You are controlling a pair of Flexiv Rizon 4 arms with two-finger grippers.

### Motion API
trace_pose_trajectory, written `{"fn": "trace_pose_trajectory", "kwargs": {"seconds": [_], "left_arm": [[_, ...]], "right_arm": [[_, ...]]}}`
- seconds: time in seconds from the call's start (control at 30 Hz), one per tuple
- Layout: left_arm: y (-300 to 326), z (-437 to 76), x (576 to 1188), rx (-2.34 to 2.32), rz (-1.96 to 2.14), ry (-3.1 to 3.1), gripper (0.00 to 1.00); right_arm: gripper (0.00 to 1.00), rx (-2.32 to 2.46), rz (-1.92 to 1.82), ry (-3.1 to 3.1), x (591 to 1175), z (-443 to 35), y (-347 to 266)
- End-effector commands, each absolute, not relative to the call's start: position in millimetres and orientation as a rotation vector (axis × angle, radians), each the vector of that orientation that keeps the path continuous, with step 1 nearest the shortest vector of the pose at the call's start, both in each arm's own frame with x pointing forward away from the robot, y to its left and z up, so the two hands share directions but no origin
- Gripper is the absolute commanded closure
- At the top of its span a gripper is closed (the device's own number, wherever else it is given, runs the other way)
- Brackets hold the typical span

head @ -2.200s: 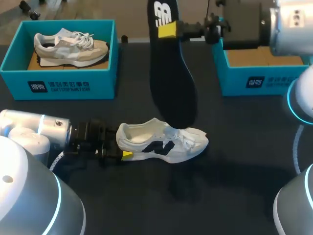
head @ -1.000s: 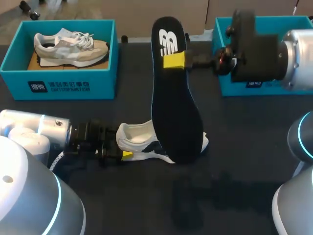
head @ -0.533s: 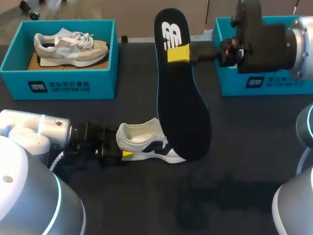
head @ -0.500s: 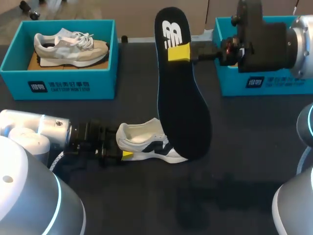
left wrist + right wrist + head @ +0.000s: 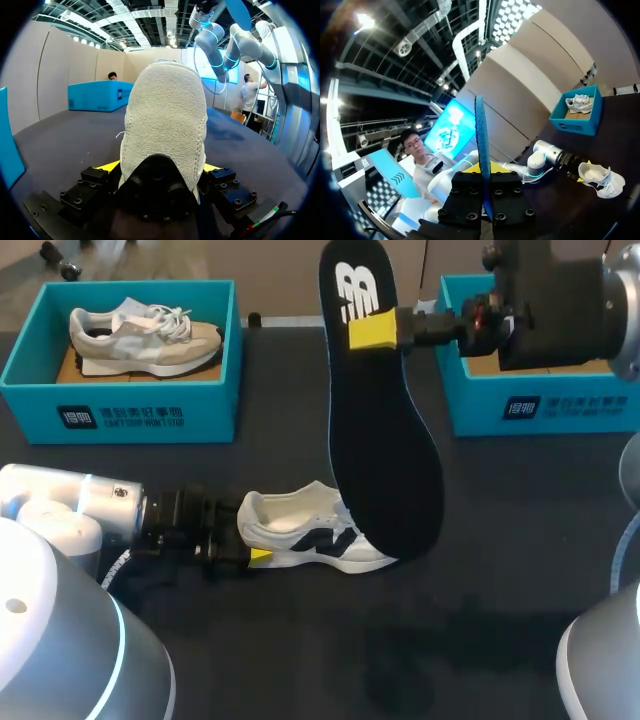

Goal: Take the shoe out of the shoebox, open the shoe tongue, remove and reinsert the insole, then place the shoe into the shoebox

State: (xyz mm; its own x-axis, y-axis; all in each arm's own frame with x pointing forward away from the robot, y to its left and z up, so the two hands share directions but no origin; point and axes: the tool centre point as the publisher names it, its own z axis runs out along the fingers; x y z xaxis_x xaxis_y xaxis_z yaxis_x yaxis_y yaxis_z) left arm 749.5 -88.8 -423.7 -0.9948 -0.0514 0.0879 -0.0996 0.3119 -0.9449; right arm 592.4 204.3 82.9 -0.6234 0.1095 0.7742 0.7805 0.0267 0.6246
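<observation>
The white shoe lies on the table at the head view's lower centre, its heel clamped by the left gripper. The right gripper pinches the black insole upright above it (toe end hanging down). Removal looks done. Reinsertion and return to the blue shoebox, upper right, remain.

The left arm and right arm are rounded, silver-white, cyan-ringed — left gripper and right gripper black, screw-studded, yellow-tipped.
</observation>
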Motion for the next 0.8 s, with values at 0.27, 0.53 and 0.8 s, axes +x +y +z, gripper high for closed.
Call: {"fn": "trace_pose_trajectory", "kwargs": {"seconds": [0.27, 0.53, 0.8], "left_arm": [[-90, -424, 749, 0.147, 1.814, -2.511, 1.0], [-90, -424, 749, 0.147, 1.814, -2.511, 1.0], [-90, -424, 749, 0.147, 1.814, -2.511, 1.0]], "right_arm": [[1.0, -0.981, -1.784, -1.678, 574, 84, 213], [1.0, -0.993, -1.795, -1.657, 573, 78, 213], [1.0, -1.006, -1.81, -1.631, 574, 77, 214]]}}
